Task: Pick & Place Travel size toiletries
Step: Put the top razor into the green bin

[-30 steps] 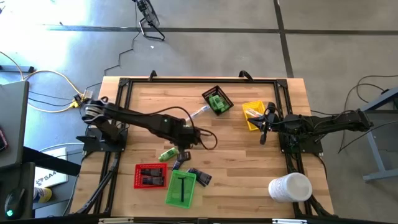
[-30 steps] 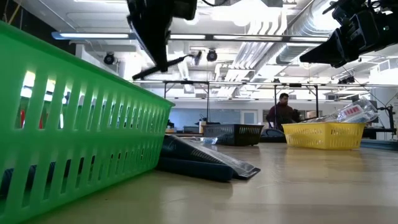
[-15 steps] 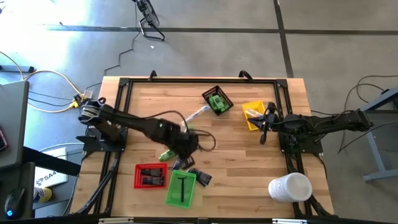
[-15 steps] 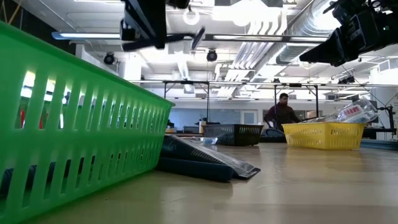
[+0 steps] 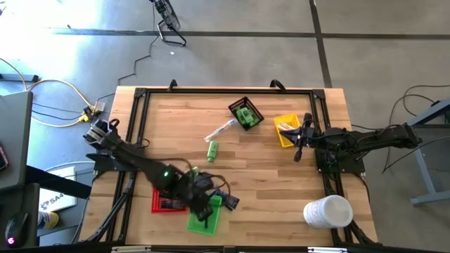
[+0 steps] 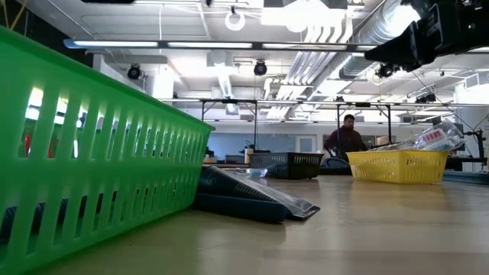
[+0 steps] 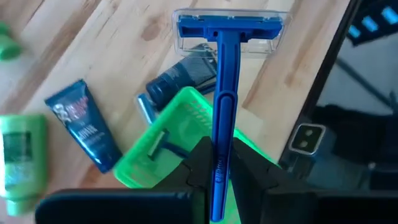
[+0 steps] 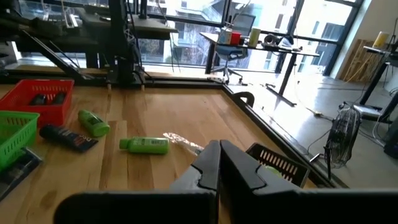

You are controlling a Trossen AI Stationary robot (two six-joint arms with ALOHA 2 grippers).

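Observation:
My left gripper [image 5: 206,204] hangs over the green tray [image 5: 199,221] near the table's front edge, shut on a blue razor [image 7: 219,93] whose head wears a clear cap. Another razor [image 7: 163,146] lies inside that tray. On the wood beside the tray lie a dark blue tube [image 7: 84,124], dark packets [image 7: 186,78] and a green bottle [image 7: 18,155]. A second green bottle [image 5: 212,150] and a clear-wrapped stick [image 5: 221,130] lie at the table's middle. My right gripper [image 5: 298,149] waits shut beside the yellow tray [image 5: 287,130], touching nothing. My left gripper pinches the razor's handle [image 7: 217,163] between its two fingers, toward the handle's free end. The razor runs along the fingers, its capped head [image 7: 229,31] pointing away from them. The fingers slant downward. The razor is lifted clear above the green tray.
A red tray [image 5: 169,200] with dark pieces stands left of the green one. A black tray [image 5: 245,114] holding green bottles sits at the far middle. A big white cylinder [image 5: 327,211] stands at the near right corner. Black frame rails border the table.
My left gripper has swung from the table's middle toward the near edge, ending over the green tray, and has rolled about its own axis. The razor has stayed in its hold. The arm's move has uncovered the green bottle at the table's middle.

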